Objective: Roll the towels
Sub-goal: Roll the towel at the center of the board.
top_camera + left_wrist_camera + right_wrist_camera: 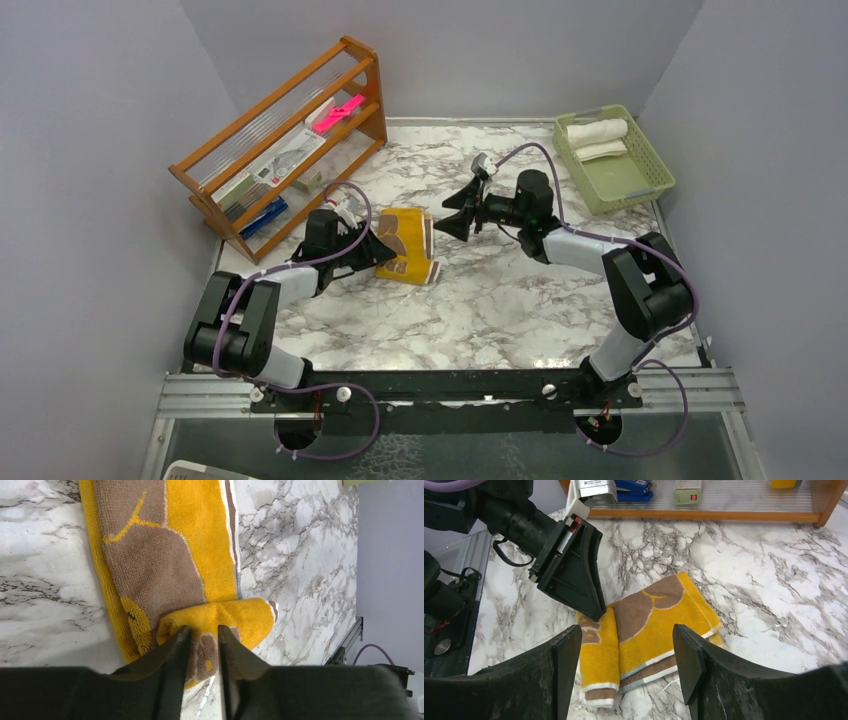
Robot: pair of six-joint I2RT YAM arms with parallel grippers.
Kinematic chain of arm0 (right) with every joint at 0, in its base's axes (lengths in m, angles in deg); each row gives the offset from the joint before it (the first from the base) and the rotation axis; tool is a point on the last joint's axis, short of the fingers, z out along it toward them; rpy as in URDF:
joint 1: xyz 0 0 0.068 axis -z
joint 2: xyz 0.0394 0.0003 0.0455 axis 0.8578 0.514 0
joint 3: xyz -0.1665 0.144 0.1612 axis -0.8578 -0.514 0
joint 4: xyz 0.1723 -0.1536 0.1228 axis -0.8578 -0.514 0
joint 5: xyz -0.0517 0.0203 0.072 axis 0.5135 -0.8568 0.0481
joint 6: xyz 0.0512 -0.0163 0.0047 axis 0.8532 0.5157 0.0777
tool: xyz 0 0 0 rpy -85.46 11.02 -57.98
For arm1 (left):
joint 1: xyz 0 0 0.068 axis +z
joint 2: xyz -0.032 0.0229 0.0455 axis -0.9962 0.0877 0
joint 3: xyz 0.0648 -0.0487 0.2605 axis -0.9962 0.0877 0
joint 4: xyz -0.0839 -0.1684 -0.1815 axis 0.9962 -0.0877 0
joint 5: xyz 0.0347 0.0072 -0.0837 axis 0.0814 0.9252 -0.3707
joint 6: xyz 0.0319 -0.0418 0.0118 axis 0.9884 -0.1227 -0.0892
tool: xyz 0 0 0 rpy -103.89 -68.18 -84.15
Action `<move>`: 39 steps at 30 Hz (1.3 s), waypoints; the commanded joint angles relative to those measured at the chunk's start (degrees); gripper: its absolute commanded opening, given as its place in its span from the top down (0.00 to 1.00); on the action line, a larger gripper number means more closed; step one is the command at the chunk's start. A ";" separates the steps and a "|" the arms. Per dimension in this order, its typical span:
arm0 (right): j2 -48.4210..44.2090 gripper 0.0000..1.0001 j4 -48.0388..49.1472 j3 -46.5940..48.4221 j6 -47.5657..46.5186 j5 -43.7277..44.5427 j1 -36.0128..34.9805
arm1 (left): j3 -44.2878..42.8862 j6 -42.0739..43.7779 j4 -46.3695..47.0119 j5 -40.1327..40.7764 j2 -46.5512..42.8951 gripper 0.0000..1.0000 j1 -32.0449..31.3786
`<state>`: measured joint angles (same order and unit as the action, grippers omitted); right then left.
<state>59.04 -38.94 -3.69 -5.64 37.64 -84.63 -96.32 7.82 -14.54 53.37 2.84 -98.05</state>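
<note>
The mustard-yellow towel [405, 245] with its brown printed face lies folded on the marble table. Its near-left edge is turned over into a short roll [225, 615], which also shows in the right wrist view [599, 645]. My left gripper [202, 630] has its jaws almost closed, right at that rolled edge; in the top view it [375, 258] sits at the towel's left side. My right gripper [626, 635] is open and empty, hovering above the towel's far right side [447, 212]. The cream-white towel [597, 131] lies rolled in the green basket.
A wooden rack [280, 140] with small items stands at the back left, close behind my left arm. The green basket [640, 175] sits at the back right corner. Grey walls enclose the table on three sides.
</note>
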 commanded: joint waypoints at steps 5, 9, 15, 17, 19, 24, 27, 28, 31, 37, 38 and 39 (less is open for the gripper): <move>-1.08 0.34 0.05 -1.25 0.05 -2.32 -0.43 | -0.01 0.73 0.52 2.18 -1.70 0.53 0.15; -0.77 0.35 -0.10 -1.30 0.08 -3.44 -0.45 | -1.22 2.77 -2.72 5.42 -2.02 0.49 0.16; -0.54 0.36 -0.20 -1.49 0.34 -4.61 -0.44 | -2.00 4.77 -5.71 7.08 -1.62 0.49 0.16; -0.44 0.37 -0.22 -1.43 0.34 -4.74 -0.45 | -2.03 4.80 -5.41 5.62 -1.00 0.50 0.16; -0.36 0.37 -0.22 -1.35 0.43 -4.90 -0.45 | -1.97 4.98 -5.24 4.46 -0.26 0.53 0.16; -0.42 0.38 -0.48 -1.22 0.44 -5.10 -0.41 | -1.22 4.17 -3.09 1.62 0.70 0.60 -0.10; -0.65 0.38 -0.73 -1.31 0.35 -4.88 -0.39 | -0.96 3.64 -1.99 0.07 1.15 0.65 -0.10; -0.72 0.38 -0.87 -1.27 0.26 -4.80 -0.40 | -0.98 3.55 -1.58 -0.38 1.47 0.65 -0.12; -1.27 0.38 -1.18 -1.51 0.08 -4.47 -0.41 | -0.65 3.21 -0.61 -2.38 2.39 0.70 -0.19; -4.20 0.34 1.45 -4.49 -0.65 -1.44 -0.41 | 0.63 2.10 0.63 -1.65 0.88 1.00 -0.11; -4.73 0.33 2.31 -5.05 -0.57 -0.84 -0.38 | 0.76 2.01 0.65 -1.18 0.40 1.00 -0.10; -5.11 0.32 3.36 -5.61 0.06 -0.26 -0.40 | 0.85 1.86 0.63 -0.82 -0.05 1.00 -0.10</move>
<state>57.09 -39.73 -7.29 -5.57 34.64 -84.87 -96.50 10.26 -16.09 53.00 4.92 -98.12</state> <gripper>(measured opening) 0.662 0.020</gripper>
